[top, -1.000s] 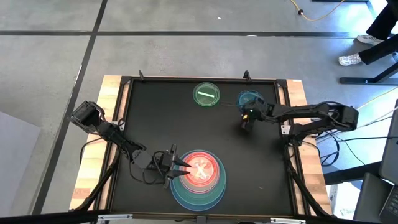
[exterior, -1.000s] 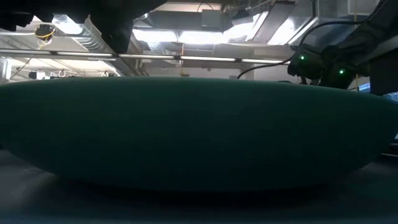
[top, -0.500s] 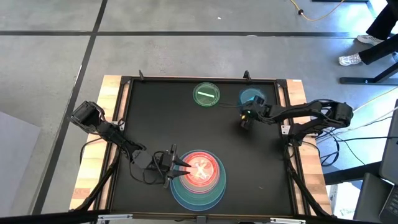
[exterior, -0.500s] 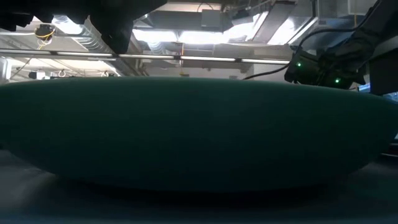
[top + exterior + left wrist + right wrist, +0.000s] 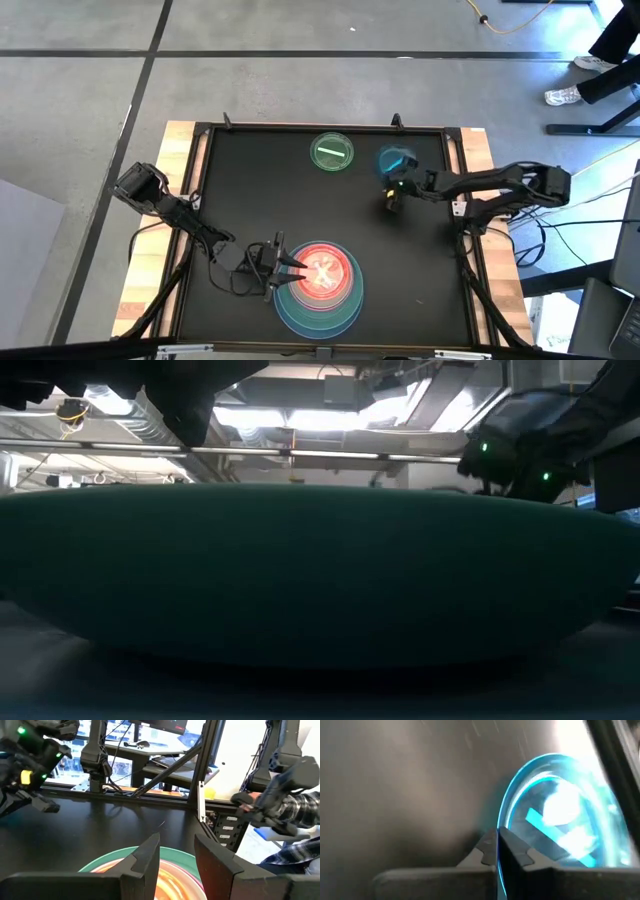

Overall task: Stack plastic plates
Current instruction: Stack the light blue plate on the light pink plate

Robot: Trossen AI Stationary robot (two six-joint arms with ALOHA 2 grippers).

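Observation:
A small translucent blue plate (image 5: 396, 160) sits at the table's far right, with my right gripper (image 5: 396, 182) shut on its near rim. To its left a small green plate (image 5: 331, 152) lies flat on the black table. A stack of plates (image 5: 322, 300) rests near the front edge: blue at the bottom, then green, with pink and orange on top. My left gripper (image 5: 292, 270) stands open over the stack's left edge (image 5: 105, 862), holding nothing. In the low view a large dark green plate (image 5: 320, 570) fills the picture. My right gripper pinches the blue plate's rim (image 5: 504, 822) between its two fingertips (image 5: 487, 851), on the side toward the table's near edge. The fingers slant down at it. The plate looks tilted in the hold; I cannot tell whether its far edge rests on the table.
The black table top (image 5: 260, 200) has a raised frame and wooden side strips (image 5: 160, 250). Cables lie beside the left arm. A person's sleeve (image 5: 300, 815) shows beyond the table's right side in the left wrist view.
My right gripper has shut on the blue plate's near rim. The plate has shifted a little toward the table's left.

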